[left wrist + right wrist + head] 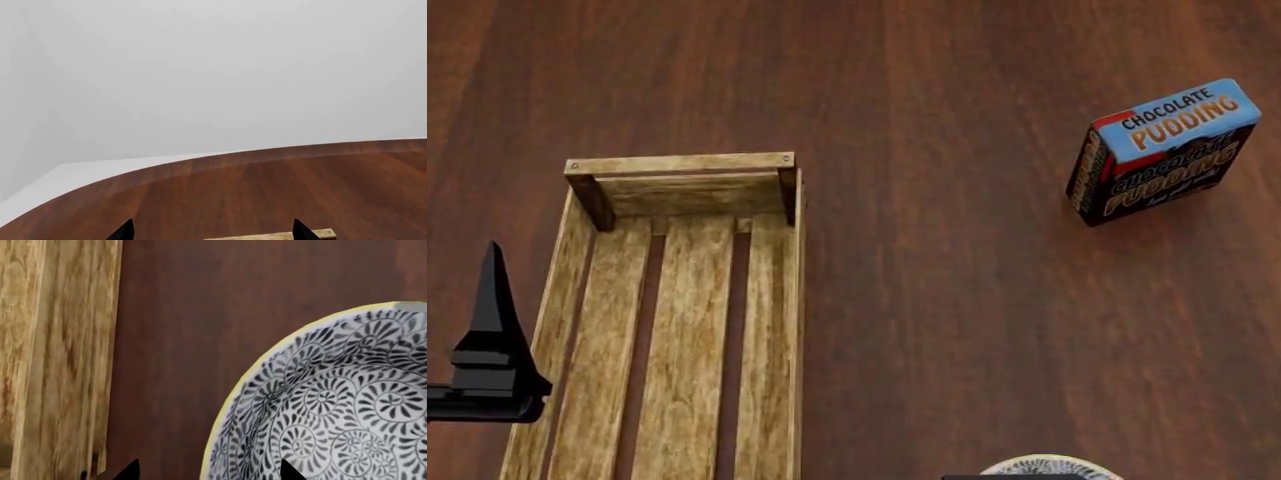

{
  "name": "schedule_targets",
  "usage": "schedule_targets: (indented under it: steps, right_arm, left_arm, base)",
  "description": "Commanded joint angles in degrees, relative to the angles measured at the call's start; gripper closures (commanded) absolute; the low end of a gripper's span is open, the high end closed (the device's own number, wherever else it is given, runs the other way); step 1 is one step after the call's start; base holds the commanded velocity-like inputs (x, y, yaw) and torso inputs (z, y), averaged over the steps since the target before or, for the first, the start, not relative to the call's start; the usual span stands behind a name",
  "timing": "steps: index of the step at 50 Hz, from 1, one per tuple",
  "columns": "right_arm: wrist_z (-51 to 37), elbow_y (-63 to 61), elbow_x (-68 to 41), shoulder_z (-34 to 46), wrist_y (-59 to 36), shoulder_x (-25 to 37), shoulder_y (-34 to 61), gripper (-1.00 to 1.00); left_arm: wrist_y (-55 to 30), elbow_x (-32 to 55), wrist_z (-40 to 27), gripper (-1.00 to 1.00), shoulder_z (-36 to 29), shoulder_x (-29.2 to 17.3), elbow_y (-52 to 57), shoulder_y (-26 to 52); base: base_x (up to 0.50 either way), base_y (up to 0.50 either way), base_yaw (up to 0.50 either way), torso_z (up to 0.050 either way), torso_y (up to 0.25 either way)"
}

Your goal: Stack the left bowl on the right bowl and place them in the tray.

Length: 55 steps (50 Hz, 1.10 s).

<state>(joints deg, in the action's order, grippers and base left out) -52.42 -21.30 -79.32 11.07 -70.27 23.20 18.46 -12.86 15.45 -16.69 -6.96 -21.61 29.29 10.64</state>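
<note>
The tray [681,310], a long pale wooden crate with a slatted bottom, lies at the left in the head view and holds nothing that I can see. Only one bowl [333,405] shows, white with black spiral patterns and a yellow rim. Its edge peeks in at the bottom of the head view as the bowl [1052,466], right of the tray. I cannot tell which bowl it is. My right gripper [208,471] is open, its tips straddling the bowl's rim. My left gripper [213,232] is open over the tray's left side, with nothing between its fingers [491,300].
A blue-and-black chocolate pudding box [1158,150] stands on the brown wooden table [961,300] at the far right. The table's curved edge [200,162] shows in the left wrist view, with a grey wall behind. Tray wood [53,360] lies close beside the bowl.
</note>
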Motion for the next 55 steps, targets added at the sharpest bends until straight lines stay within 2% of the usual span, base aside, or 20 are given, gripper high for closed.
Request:
schedule_targets:
  steps: [1,15,16,29,41,55]
  right_arm:
    - [3.03,1.77,2.65,1.74,1.91,0.27,-0.76,-1.0]
    - [5.66,3.69,4.84,3.11,3.59,0.37,-1.31,-1.0]
    - [5.6,3.69,4.92,3.14,3.65,0.4,-1.32,1.0]
    - [1.3,0.34,3.03,2.4,2.62,1.34,-1.03,1.0]
    - [-11.83,-7.47,-6.75,1.12,-2.76,3.59,2.62,1.0]
    - [-27.82,-12.23,-21.71,2.0,-3.7,7.16,8.07,1.0]
  left_arm:
    - [0.16,0.15,-0.17,-1.0,0.03,-0.2,0.04,-0.14]
    - [0.39,-0.22,-0.31,-1.0,-0.65,-0.26,-0.12,-0.14]
    - [0.41,-0.21,-0.32,-1.0,-0.64,-0.27,-0.17,-0.13]
    - [0.38,0.31,-0.62,-1.0,-0.22,-0.52,0.0,-0.21]
    - [0.26,0.69,-0.88,-1.0,-0.04,-0.73,0.42,-0.3]
    - [0.25,1.23,-0.82,-1.0,-0.08,-0.89,0.0,-0.09]
  base:
    - [0.0,0.0,0.0,0.0,0.0]
    - [0.0,0.0,0.0,0.0,0.0]
    - [0.0,0.0,0.0,0.0,0.0]
    - [0.0,0.0,0.0,0.0,0.0]
    - [0.0,0.0,0.0,0.0,0.0]
    - [0.0,0.0,0.0,0.0,0.0]
